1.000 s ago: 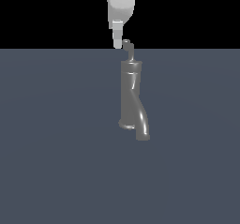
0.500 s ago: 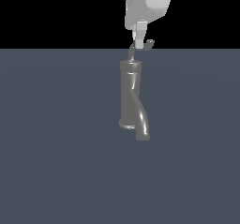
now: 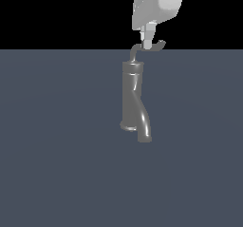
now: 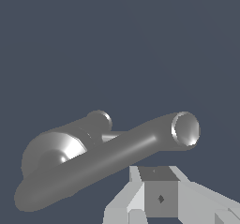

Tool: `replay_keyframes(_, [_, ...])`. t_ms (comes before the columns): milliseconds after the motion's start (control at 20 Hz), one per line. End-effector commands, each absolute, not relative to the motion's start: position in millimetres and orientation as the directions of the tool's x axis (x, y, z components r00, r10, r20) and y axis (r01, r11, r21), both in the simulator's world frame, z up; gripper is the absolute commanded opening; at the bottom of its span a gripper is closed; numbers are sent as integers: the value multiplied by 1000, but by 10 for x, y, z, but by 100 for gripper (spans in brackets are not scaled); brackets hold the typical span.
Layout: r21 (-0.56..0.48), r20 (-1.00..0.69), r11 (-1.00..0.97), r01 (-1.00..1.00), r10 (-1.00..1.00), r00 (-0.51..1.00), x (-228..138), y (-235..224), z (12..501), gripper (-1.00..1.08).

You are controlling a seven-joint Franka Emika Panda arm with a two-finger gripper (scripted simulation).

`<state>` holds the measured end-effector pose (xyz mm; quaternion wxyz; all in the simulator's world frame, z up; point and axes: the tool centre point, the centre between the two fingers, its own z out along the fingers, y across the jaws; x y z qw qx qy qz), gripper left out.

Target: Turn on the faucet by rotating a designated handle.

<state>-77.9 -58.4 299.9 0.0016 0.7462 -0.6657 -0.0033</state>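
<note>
A flat, matte surface (image 3: 57, 150) of dark slate blue is seen in the exterior view, spread across the frame from the 9 o'clock edge to the 3 o'clock edge and down to 6 o'clock. It is evenly coloured, and only a faint lightening is noticed toward its middle. Toward 12 o'clock it is ended by a straight, level horizon line, above which a plain black backdrop (image 3: 57, 12) is shown as a band across the full width. In the wrist view the same slate-blue surface (image 4: 117, 40) is seen as the background, uniformly shaded, and its edges are not shown there.
</note>
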Motion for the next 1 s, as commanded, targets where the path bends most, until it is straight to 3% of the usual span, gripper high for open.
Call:
replay_keyframes(0, [0, -1, -94, -996, -996, 94, -702, -750, 2998, -100])
replay_keyframes(950, [0, 0, -66, -998, -998, 66, -334, -1277, 2998, -100])
